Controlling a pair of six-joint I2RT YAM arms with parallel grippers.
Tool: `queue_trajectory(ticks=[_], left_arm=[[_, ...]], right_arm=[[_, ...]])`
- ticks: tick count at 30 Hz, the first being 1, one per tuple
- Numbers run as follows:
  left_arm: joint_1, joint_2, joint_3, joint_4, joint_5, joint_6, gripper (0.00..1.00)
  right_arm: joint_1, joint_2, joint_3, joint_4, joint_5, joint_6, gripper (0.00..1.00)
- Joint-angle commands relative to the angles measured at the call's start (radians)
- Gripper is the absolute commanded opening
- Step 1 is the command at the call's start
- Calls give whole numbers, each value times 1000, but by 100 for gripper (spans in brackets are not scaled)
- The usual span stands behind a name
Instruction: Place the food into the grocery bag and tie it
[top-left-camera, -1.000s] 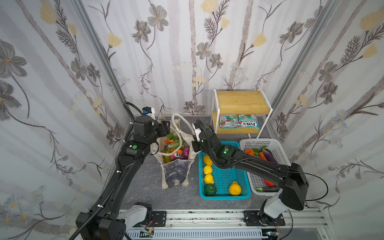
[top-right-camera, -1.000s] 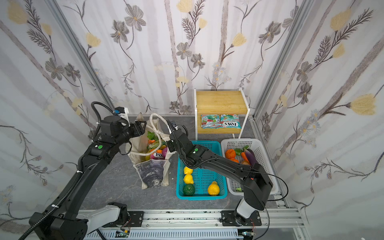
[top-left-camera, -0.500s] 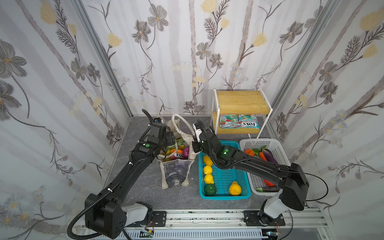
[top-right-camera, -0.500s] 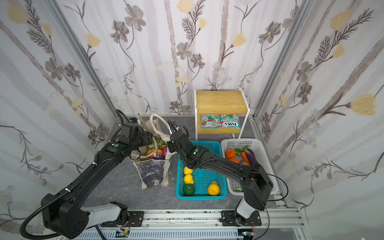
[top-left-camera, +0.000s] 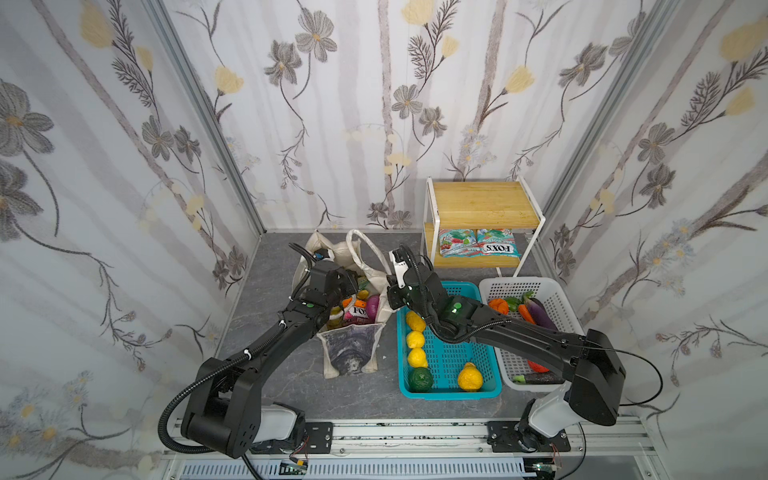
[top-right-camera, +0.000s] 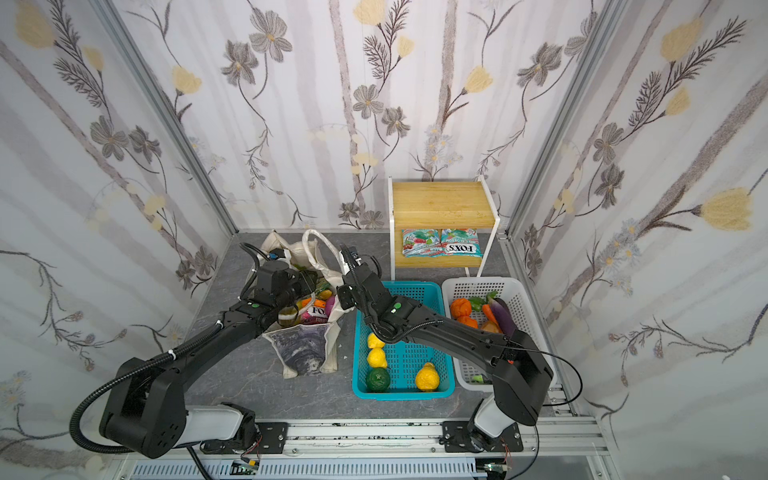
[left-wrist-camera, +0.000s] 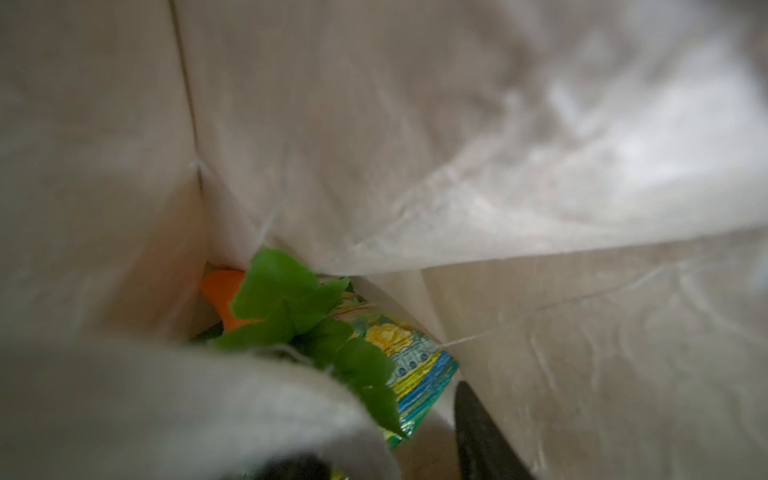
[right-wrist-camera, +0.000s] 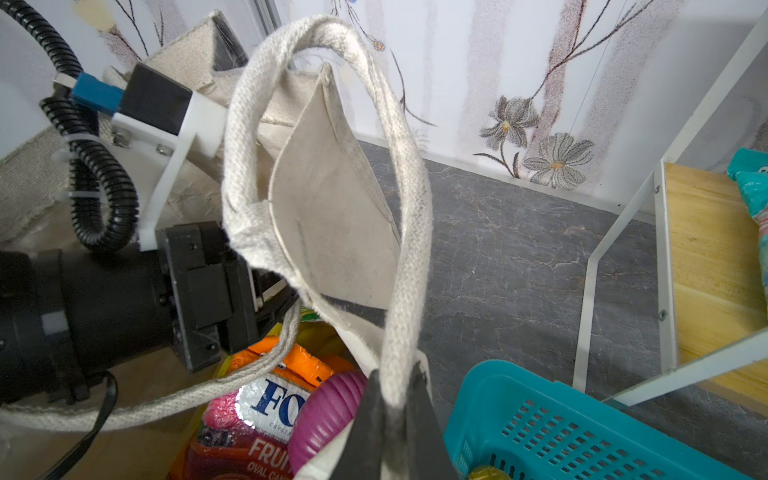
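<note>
One strap handle (right-wrist-camera: 409, 232) of the grocery bag (top-left-camera: 351, 349), which stands full of food (right-wrist-camera: 270, 403) beside the teal basket (top-left-camera: 449, 391), is pinched firmly in the right gripper (right-wrist-camera: 392, 419), while the left gripper (right-wrist-camera: 274, 297), at the bag's mouth, is partly hidden by cloth, so I cannot tell whether it grasps anything.

The cream canvas grocery bag (top-left-camera: 353, 353) stands upright and open beneath the left gripper (top-left-camera: 351, 286), holding a FOX'S candy packet (right-wrist-camera: 270, 409) and a purple onion (right-wrist-camera: 328, 415). One strap handle (right-wrist-camera: 409, 249) loops upward, pinched in the right gripper (right-wrist-camera: 390, 415). The other handle (right-wrist-camera: 166, 403) droops across the food just under the left gripper.
</note>
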Motion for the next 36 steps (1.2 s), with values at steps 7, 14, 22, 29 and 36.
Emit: queue_trajectory(ticks=[7,14,22,29,36], left_arm=[[187,-226,13,107,358,-196,0],[266,-296,28,113,589,-327,0],[289,-291,114,157,754,-472,0],[290,-282,128,157,774,-458,0],[290,-272,138,157,770,-449,12]], right_arm=[[-14,14,4,-27,97,56,0],[-11,9,-7,-18,125,46,0],[20,-100,-139,173,151,-202,0],[97,-161,-171,282,113,-446,0],[146,-71,-102,276,73,-525,0]])
